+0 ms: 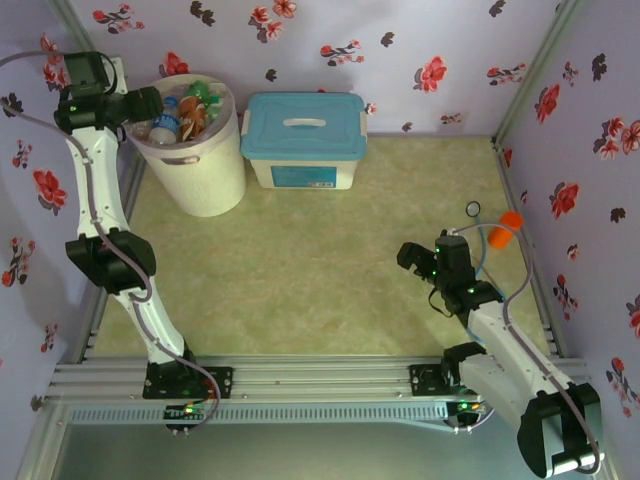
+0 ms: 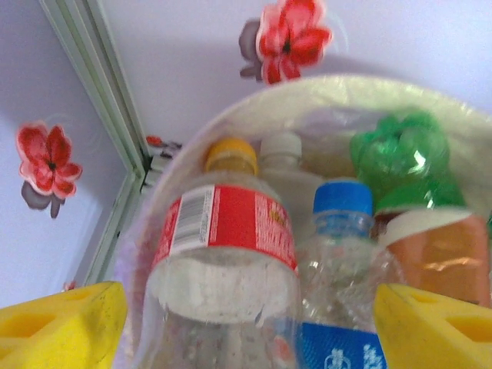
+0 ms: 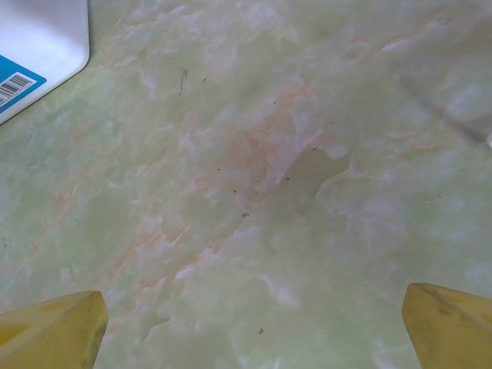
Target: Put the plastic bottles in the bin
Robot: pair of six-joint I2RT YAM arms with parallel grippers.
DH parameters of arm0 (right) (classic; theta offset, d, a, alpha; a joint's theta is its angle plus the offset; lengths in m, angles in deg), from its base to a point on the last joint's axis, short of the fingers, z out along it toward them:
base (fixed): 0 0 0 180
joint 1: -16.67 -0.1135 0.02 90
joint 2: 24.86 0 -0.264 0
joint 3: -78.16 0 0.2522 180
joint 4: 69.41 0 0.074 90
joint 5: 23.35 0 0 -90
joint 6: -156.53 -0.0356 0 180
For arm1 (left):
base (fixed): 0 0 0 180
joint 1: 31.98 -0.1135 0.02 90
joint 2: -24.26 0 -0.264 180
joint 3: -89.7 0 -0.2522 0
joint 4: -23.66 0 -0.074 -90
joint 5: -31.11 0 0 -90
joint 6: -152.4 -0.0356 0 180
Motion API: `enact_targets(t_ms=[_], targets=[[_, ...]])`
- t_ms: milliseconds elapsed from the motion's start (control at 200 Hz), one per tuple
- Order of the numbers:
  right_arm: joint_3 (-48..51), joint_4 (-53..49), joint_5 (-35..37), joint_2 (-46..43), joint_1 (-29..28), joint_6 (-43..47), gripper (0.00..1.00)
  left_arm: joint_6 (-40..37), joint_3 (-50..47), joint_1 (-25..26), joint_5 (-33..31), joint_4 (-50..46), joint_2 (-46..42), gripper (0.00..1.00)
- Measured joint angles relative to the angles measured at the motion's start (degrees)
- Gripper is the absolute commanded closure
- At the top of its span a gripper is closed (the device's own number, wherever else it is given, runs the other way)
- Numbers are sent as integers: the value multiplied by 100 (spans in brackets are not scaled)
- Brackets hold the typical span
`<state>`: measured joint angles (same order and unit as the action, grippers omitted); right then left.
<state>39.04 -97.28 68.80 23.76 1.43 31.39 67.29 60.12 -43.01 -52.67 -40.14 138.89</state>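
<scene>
The bin (image 1: 208, 178), a round white bucket, stands at the back left and holds several plastic bottles (image 1: 188, 112). My left gripper (image 1: 158, 101) hovers over its left rim. In the left wrist view that gripper (image 2: 250, 327) is open, its yellow fingers (image 2: 61, 323) wide apart. Between them, touching neither, lies a clear bottle with a red label (image 2: 227, 227). Beside it in the bin (image 2: 361, 84) are a blue-capped bottle (image 2: 342, 231), a green one (image 2: 403, 157) and an amber one (image 2: 438, 257). My right gripper (image 1: 412, 258) is open over bare table (image 3: 254, 330).
A white box with a blue lid (image 1: 303, 135) stands right of the bin; its corner (image 3: 38, 46) shows in the right wrist view. An orange cup (image 1: 510, 220) and a stethoscope lie near the right wall. Flowered walls close in the table.
</scene>
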Motion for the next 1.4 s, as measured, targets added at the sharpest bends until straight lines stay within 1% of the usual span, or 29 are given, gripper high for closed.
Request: enact_targets(t_ms=[185, 325, 570, 780, 930, 1030, 1250, 1400], targets=[[13, 22, -4, -2, 0, 0, 1, 278, -166, 7, -20, 490, -175, 37], [17, 24, -4, -2, 0, 0, 1, 378, -348, 28, -20, 566, -177, 46], [20, 59, -44, -2, 0, 0, 1, 402, -444, 201, -68, 570, -103, 51], [20, 59, -44, -28, 0, 0, 1, 409, -446, 363, -79, 636, 7, 53], [20, 57, -44, -55, 0, 0, 1, 431, -560, 404, -63, 610, 50, 52], [20, 55, -44, -81, 0, 0, 1, 442, -560, 431, -59, 629, 83, 42], [20, 52, -42, -116, 0, 0, 1, 468, -457, 444, -42, 627, 68, 31], [20, 55, -44, -116, 0, 0, 1, 442, -448, 444, -44, 614, -175, 26]])
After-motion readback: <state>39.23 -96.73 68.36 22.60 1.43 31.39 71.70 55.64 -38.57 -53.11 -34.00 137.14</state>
